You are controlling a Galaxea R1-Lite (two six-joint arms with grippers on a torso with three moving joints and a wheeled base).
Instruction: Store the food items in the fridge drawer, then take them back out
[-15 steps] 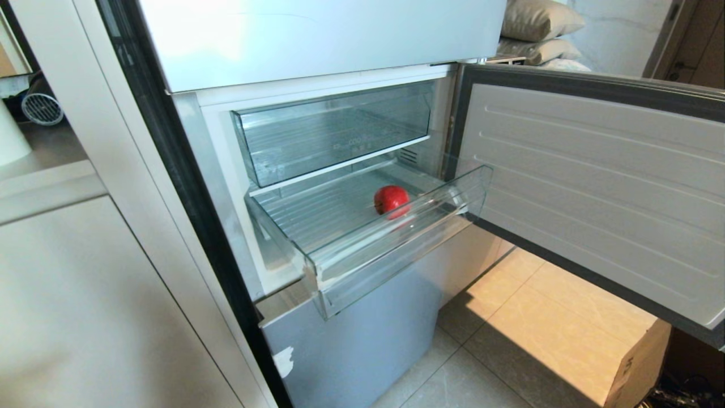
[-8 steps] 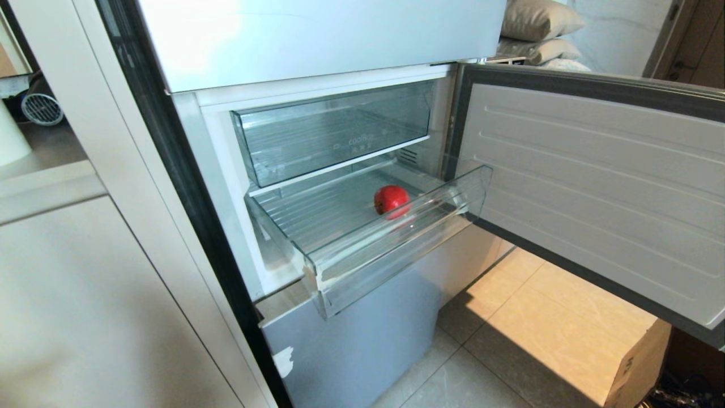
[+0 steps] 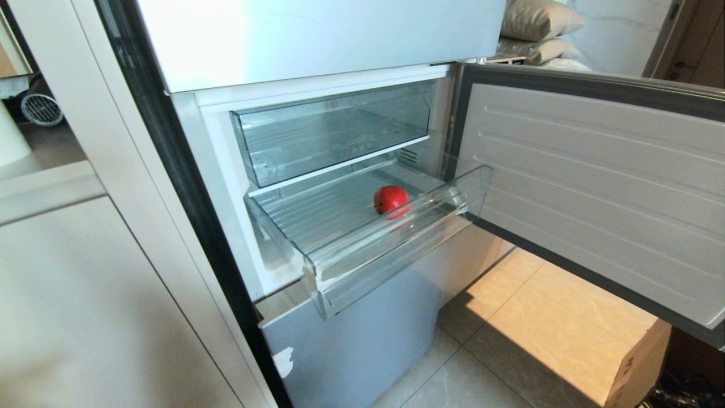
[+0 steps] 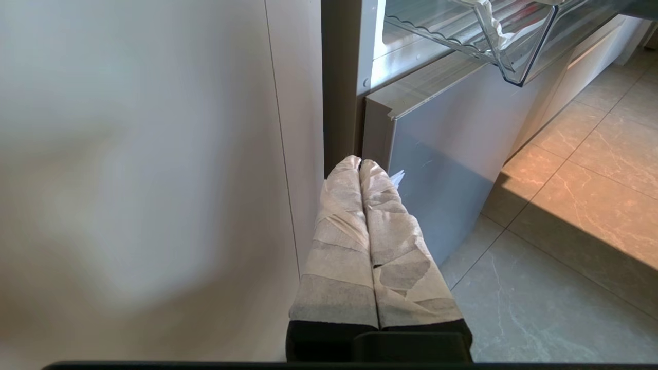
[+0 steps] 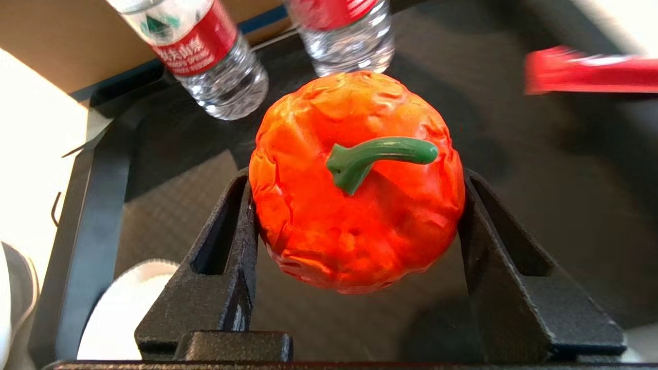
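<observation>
Right gripper (image 5: pixel 354 226) grasping the orange fruit (image 5: pixel 354 185) should lower it onto the dark tray; left gripper (image 4: pixel 360 167) clenched, idle.

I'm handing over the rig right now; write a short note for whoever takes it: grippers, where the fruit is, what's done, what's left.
Right gripper: shut on the bumpy orange-red fruit with a green stem, held above a dark tray with two clear water bottles; outside the head view.
Left gripper: shut, empty, parked low by the pale-blue bottom panel.
Glossy red apple: lies in the pulled-out lower clear fridge drawer; fridge door open.
Done: apple stored.
Left: place the orange-red fruit on the tray, then take the apple out.
</observation>
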